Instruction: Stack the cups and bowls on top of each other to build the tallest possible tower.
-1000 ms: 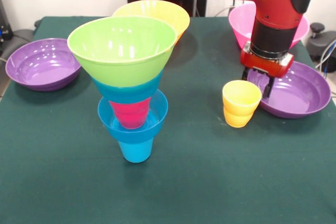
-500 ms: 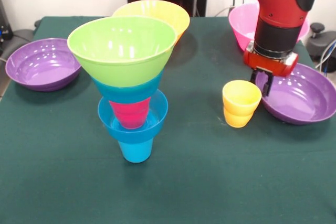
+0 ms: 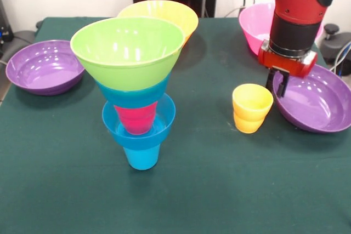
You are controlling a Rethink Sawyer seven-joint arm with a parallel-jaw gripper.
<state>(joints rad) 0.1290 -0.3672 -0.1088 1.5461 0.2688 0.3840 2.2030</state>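
Gripper [image 3: 278,84] clamped on the rim of the wide shallow purple plastic bowl [image 3: 315,108], right of the stepped yellow plastic cup [image 3: 252,108].
The bowl looks light, stiff and glossy, likely slippery; the rim is its only hold.

The gripper [image 3: 278,84] is raised from its earlier low position and shifted slightly rightward in the front view. The purple bowl [image 3: 315,105], gripped at its left rim, is dragged with it, so the gap to the yellow cup [image 3: 252,108] is widened.
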